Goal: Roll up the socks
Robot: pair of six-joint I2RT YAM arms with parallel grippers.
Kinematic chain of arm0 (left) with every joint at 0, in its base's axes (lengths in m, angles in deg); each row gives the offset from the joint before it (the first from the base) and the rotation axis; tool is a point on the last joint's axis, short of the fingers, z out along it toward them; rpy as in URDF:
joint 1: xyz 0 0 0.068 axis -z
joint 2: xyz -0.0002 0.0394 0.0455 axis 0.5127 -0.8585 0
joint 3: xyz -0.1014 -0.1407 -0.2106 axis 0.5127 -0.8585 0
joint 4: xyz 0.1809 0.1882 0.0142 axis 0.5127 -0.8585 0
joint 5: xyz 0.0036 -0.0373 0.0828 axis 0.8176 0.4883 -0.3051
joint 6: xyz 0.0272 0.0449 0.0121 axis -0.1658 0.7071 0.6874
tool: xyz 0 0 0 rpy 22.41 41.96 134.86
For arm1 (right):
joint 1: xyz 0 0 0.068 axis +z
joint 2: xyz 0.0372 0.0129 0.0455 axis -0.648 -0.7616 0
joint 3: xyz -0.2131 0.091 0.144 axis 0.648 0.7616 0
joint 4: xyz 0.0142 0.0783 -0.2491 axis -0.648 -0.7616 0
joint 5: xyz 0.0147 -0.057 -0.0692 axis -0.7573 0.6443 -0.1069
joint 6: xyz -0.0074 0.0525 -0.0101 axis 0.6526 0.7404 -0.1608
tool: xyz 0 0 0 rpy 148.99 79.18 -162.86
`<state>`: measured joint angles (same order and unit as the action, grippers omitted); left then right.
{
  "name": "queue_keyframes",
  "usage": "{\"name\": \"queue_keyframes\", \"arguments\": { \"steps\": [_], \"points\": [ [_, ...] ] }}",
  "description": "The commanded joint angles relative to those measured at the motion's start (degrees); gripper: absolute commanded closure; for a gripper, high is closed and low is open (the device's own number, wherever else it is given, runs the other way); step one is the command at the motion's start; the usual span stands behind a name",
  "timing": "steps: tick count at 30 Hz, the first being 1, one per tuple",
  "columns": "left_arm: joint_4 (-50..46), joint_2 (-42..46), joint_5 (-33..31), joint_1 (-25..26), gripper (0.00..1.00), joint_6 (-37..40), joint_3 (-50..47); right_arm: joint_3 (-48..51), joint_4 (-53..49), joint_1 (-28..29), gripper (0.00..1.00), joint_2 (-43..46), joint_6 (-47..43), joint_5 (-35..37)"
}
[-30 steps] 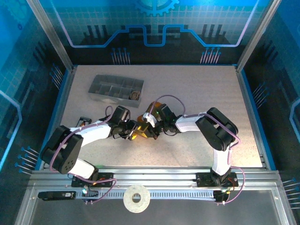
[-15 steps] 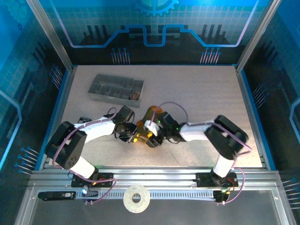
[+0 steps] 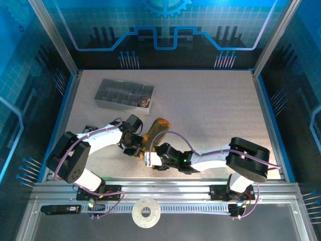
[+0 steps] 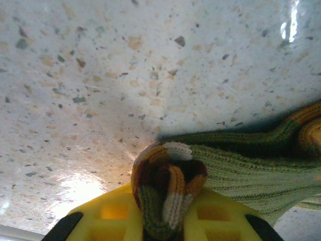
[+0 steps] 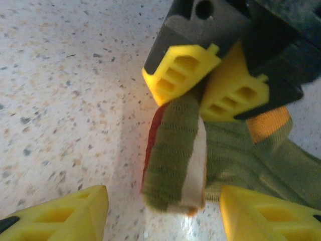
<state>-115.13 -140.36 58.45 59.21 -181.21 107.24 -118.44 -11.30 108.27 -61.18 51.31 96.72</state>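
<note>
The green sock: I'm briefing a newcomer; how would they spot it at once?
On the speckled table, look where the two arms meet. The green sock lies there, its striped end pinched by the left gripper. It is ribbed olive with orange and cream stripes, unlike the plain grey tray behind.

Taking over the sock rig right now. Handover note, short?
Left gripper: shut on the striped cuff end of the olive sock, low over the table.
Right gripper: open, one finger on each side of that folded-over end, not touching it.
Olive sock: on the table, mostly flat, orange toe pointing away from the arms.
Grey tray: brownish bundle in its right end, possibly the other sock; too small to tell.
Done: at most a first fold at the cuff.
Left: roll the olive sock, then check the bundle.
</note>
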Motion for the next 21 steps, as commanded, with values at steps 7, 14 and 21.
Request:
{"name": "queue_keyframes", "arguments": {
  "steps": [7, 14, 21],
  "points": [
    [-6.69, -1.98, -0.64, 0.04, 1.00, -1.05, -1.58, -7.31, -0.85, 0.79, 0.72, -9.07, -4.98, 5.82],
    [-3.79, 6.56, -2.87, -1.52, 0.67, 0.27, -3.70, -9.04, -10.98, -3.58, 1.00, -10.53, 4.25, -5.07],
    [1.17, 20.24, -8.45, -2.65, 0.21, -0.65, -8.92, -13.63, -19.35, -11.09, 1.00, -12.97, 14.56, -27.34]
  ]
}}
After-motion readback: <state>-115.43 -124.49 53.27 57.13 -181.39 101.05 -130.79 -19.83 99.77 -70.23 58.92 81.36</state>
